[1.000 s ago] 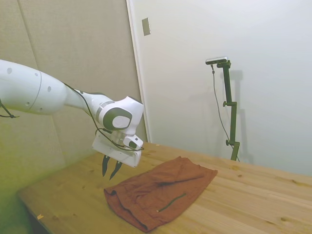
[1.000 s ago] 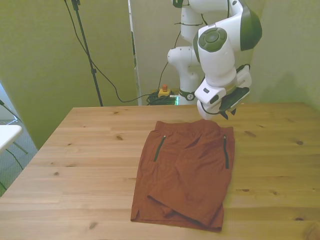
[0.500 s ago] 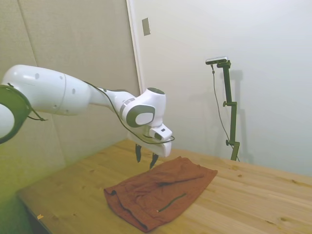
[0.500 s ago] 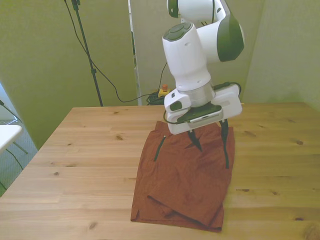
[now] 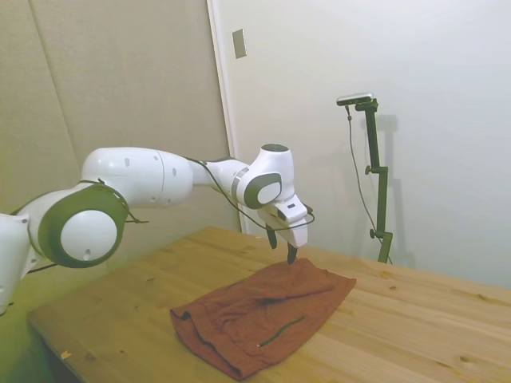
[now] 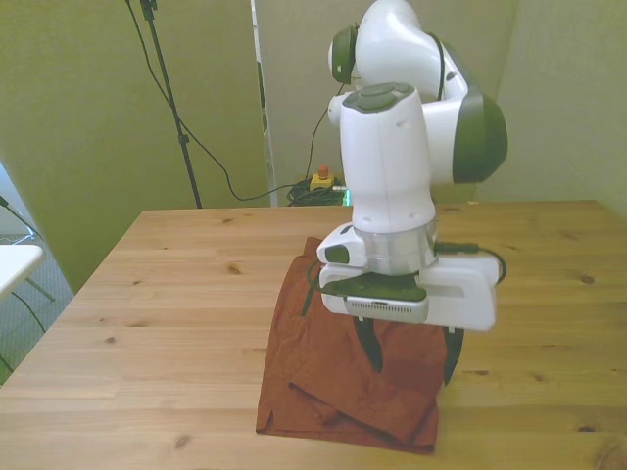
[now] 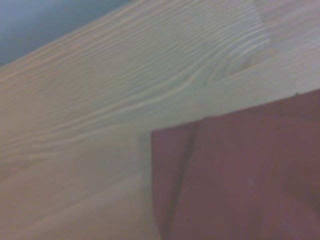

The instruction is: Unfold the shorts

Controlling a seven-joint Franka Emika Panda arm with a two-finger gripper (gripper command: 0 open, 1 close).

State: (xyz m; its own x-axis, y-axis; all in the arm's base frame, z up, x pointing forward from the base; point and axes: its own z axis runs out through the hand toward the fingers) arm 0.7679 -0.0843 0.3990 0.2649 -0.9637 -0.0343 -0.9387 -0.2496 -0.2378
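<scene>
The rust-red shorts (image 6: 318, 357) lie folded flat on the wooden table (image 6: 147, 294), with a dark pocket line (image 5: 281, 329) showing in the side view. My gripper (image 6: 409, 352) hangs just above the end of the shorts nearest the front camera, toward the front view's right. It is open wide, with one dark finger (image 6: 369, 345) over the fabric and the other by the cloth's right edge. Nothing is between them. From the side, the gripper (image 5: 282, 246) hovers over the far end of the shorts (image 5: 263, 315). The wrist view shows a corner of the shorts (image 7: 240, 175) on bare wood.
The table (image 5: 415, 335) extends well beyond the shorts on both sides. Its near edge is out of the front view, below the picture. A white object (image 6: 15, 264) sits off the table at the front view's left. A yellow box with a red button (image 6: 320, 179) lies on the floor behind.
The arm has swept from beside the far end of the shorts across the cloth to its near end in the front view. The fingers opened wider.
</scene>
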